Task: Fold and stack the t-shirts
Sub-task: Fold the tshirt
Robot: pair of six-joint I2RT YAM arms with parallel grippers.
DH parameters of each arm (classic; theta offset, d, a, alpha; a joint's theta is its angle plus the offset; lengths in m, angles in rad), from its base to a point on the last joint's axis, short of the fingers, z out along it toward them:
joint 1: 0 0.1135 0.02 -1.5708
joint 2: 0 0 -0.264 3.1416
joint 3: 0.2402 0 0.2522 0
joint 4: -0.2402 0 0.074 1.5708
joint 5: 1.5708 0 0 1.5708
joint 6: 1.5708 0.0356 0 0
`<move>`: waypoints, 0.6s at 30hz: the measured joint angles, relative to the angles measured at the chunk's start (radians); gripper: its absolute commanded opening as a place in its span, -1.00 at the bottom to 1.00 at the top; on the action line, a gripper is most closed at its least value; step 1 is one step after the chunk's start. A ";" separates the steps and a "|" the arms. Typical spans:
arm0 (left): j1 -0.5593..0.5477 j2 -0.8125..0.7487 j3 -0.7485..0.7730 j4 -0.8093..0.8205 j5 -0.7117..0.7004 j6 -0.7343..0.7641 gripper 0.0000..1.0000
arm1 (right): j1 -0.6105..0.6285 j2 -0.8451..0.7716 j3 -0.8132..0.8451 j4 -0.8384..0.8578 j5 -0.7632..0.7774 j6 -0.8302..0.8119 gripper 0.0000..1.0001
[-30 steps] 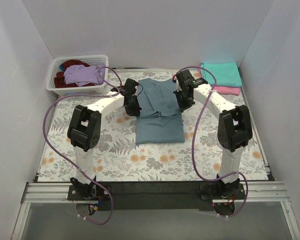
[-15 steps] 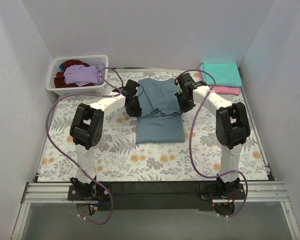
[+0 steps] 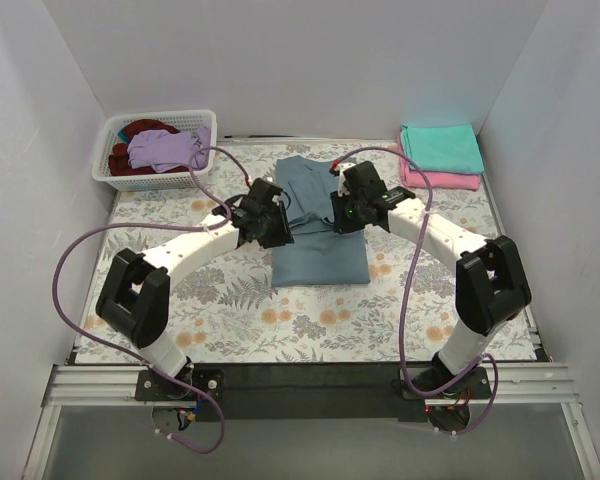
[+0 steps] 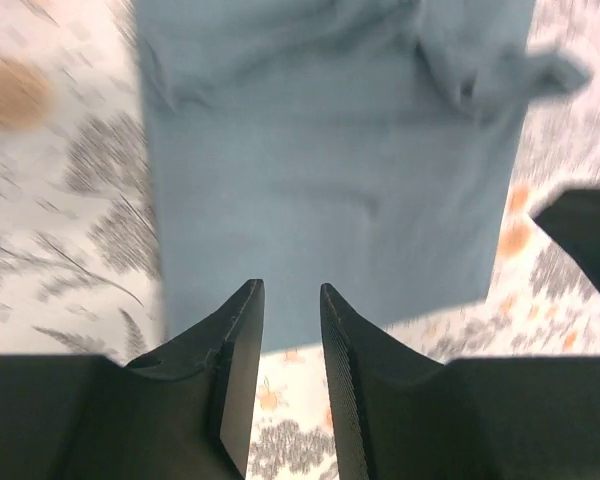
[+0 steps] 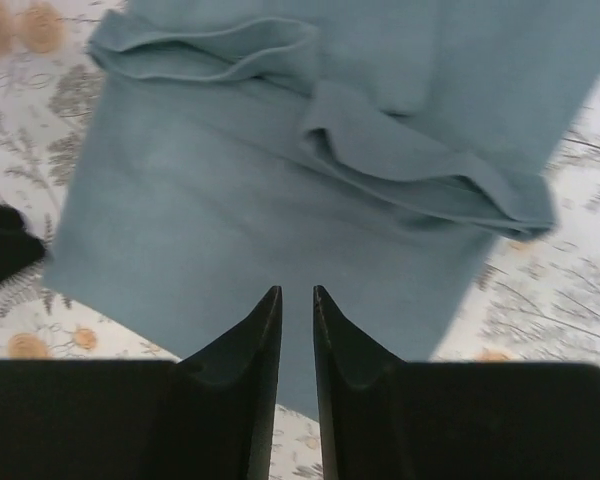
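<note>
the left gripper (image 4: 290,292) hovered with its jaws drawn to a narrow slit, nothing between them, over the left part of the slate blue-grey t-shirt (image 3: 320,255), its forearm running back low to an elbow bent out at the near left. the right gripper (image 5: 295,292), just as narrow and empty, hung over the shirt's folded right sleeve, its arm stretched from an elbow at the near right. the shirt lay partly folded mid-table; a teal t-shirt (image 3: 440,147) sat on a pink t-shirt (image 3: 452,181) far right, and a lilac t-shirt (image 3: 165,150) and a dark red t-shirt (image 3: 148,127) filled the white basket (image 3: 155,181) far left.

Lab test cell — white panel walls (image 3: 300,60) round floral-cloth table (image 3: 230,310) w/ alu rail (image 3: 90,385).
</note>
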 measured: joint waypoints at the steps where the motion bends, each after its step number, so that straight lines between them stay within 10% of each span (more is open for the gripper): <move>1: -0.028 -0.011 -0.033 0.019 0.001 -0.011 -0.49 | 0.017 0.007 -0.011 0.030 -0.020 0.008 -0.54; 18: -0.108 0.052 -0.253 0.114 0.056 -0.113 -0.59 | 0.023 0.388 0.162 0.195 -0.148 0.043 -0.56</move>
